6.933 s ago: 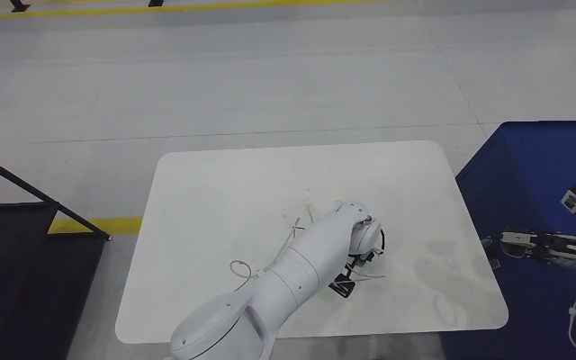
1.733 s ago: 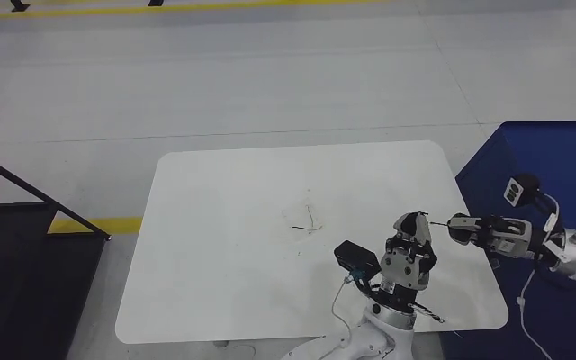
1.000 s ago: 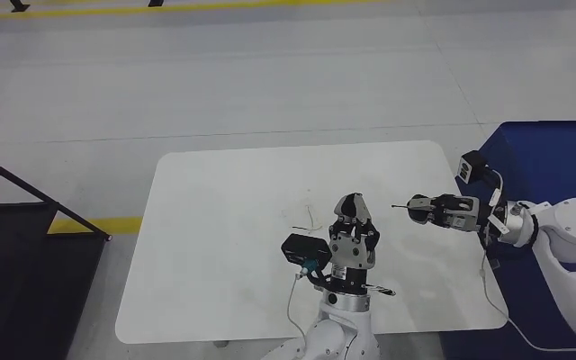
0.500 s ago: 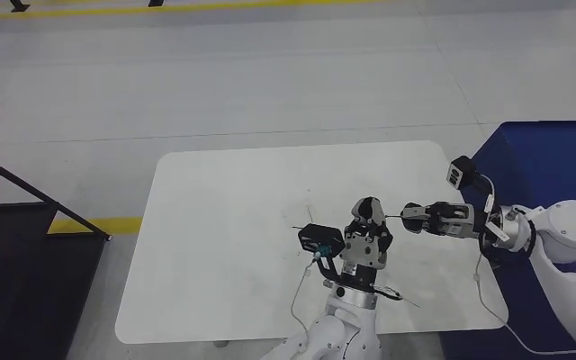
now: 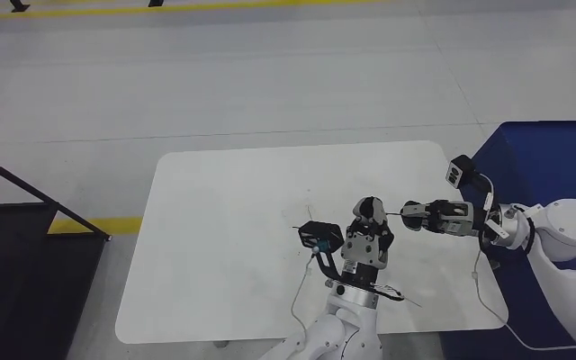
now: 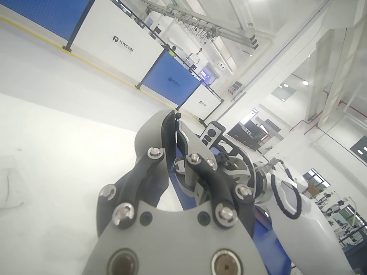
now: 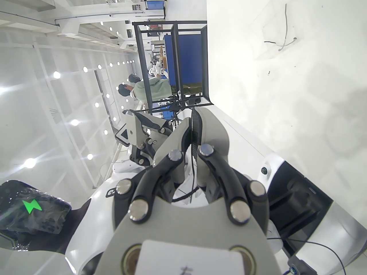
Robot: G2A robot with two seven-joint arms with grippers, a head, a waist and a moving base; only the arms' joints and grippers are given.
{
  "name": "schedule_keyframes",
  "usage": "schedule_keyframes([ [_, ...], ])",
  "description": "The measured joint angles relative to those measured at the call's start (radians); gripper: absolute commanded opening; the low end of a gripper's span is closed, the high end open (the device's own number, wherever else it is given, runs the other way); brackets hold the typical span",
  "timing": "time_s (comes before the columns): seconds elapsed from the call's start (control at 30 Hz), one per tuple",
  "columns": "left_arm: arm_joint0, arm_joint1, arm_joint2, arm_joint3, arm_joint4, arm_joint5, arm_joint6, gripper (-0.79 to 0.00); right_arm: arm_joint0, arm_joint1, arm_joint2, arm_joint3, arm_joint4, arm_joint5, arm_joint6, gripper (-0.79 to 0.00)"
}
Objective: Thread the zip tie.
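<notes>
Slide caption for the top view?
Right gripper points a dark zip tie at the left gripper above the white table.

So my left gripper (image 5: 370, 207) and right gripper (image 5: 406, 214) sit nearly tip to tip. Each blocks the other, with the zip tie (image 5: 394, 216) strung in the gap. Loose ties (image 5: 306, 219) lie on the table (image 5: 207, 270) past the left one, lots of room beyond. Blue cabinet (image 5: 526, 189) crowds behind my right arm.
</notes>
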Motion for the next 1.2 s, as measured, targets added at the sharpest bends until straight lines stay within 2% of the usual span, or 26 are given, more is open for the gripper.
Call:
schedule_keyframes([
  [0.37, -0.004, 0.025, -0.002, -0.039, -0.146, -0.020, -0.047, -0.785, 0.000, 0.000, 0.000, 0.000, 0.000, 0.000, 0.000, -0.785],
  [0.67, 0.000, 0.039, -0.005, -0.060, -0.182, -0.058, 0.005, -0.785, 0.000, 0.000, 0.000, 0.000, 0.000, 0.000, 0.000, -0.785],
  [1.03, -0.012, 0.045, 0.017, -0.046, -0.185, -0.017, -0.017, -0.785, 0.000, 0.000, 0.000, 0.000, 0.000, 0.000, 0.000, -0.785],
  [1.2, -0.013, 0.044, 0.014, -0.055, -0.184, -0.026, 0.019, -0.785, 0.000, 0.000, 0.000, 0.000, 0.000, 0.000, 0.000, -0.785],
])
